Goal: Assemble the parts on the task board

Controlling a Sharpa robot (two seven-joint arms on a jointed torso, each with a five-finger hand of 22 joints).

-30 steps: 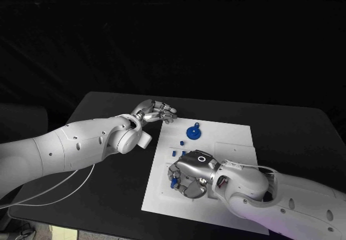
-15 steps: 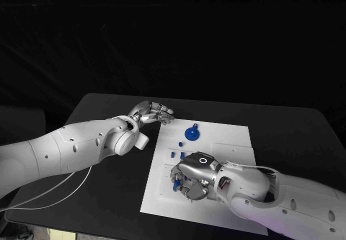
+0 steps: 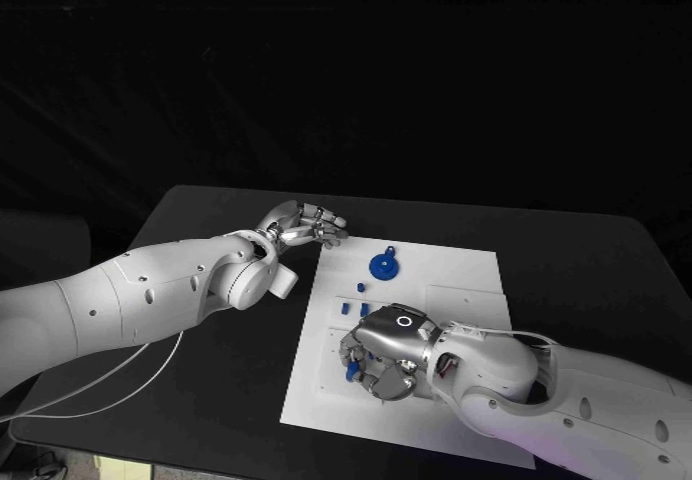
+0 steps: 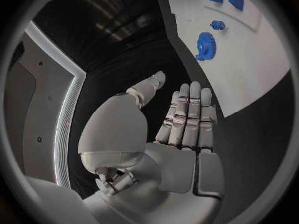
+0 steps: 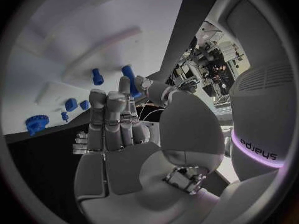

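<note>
**Right hand pinching a blue peg over the task board, left hand idle off its corner**

In the lower middle of the head view, the right hand [image 3: 382, 355] hangs palm down over the near left part of the white task board [image 3: 462, 300], which lies on the black table [image 3: 216, 215]. Its fingers are curled downward, and a long blue peg [image 3: 351, 368] shows at their left side. From the right wrist camera the same peg [image 5: 131, 80] sits pinched between the thumb and a fingertip, with the other fingers [image 5: 102, 114] bent and side by side.

Just above the hand in the head view, a few small blue blocks [image 3: 355, 290] stand on the board, and higher up, near the board's upper left corner, lies a round blue gear [image 3: 384, 266] with a small blue pin [image 3: 389, 249] just beyond it.

At the upper left of the board, over bare table, the left hand [image 3: 306, 224] holds nothing. Its fingers are partly curled in the head view; the left wrist camera shows them [image 4: 187, 117] straight and pressed together, thumb apart, with the gear [image 4: 205, 46] on the board ahead.
</note>
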